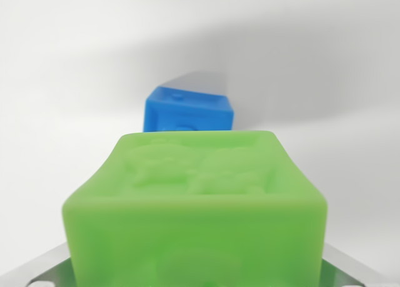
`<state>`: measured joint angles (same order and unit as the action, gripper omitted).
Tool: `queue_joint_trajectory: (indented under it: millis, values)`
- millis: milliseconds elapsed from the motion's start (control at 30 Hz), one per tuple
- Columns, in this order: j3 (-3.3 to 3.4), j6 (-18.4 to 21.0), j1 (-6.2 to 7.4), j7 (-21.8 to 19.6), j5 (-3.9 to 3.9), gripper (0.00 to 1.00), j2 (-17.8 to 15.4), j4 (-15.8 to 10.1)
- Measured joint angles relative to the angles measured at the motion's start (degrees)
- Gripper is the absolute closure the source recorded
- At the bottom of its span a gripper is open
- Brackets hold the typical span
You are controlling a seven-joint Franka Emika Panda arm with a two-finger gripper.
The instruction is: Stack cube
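Two cubes filled the wrist view: a green cube (200,212) sat large and blurred at the bottom, clenched between the metal fingers (37,271) of the tool (200,281), while a blue cube (189,112) rested beyond it on the white worktop (62,80), partly hidden behind the green one's top edge.

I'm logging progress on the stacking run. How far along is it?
Done: the soft green embossed cube sits close against the camera between metal finger parts at the bottom corners, apparently picked up. In hand: carrying it toward the smaller-looking blue cube beyond on the white surface. Left: placing green on blue and releasing.
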<state>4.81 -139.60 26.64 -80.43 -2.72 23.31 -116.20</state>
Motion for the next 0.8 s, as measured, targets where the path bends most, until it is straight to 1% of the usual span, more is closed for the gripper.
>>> queue_joint_trajectory:
  millis: [233,500,800]
  values:
    - [-0.14,0.3,0.66,-1.5,-0.05,1.0,1.1,1.3]
    - [-0.17,-2.2,0.63,-1.5,-0.34,1.0,4.1,1.3]
    - [-0.35,-4.5,0.52,-1.4,-0.59,1.0,6.4,1.4]
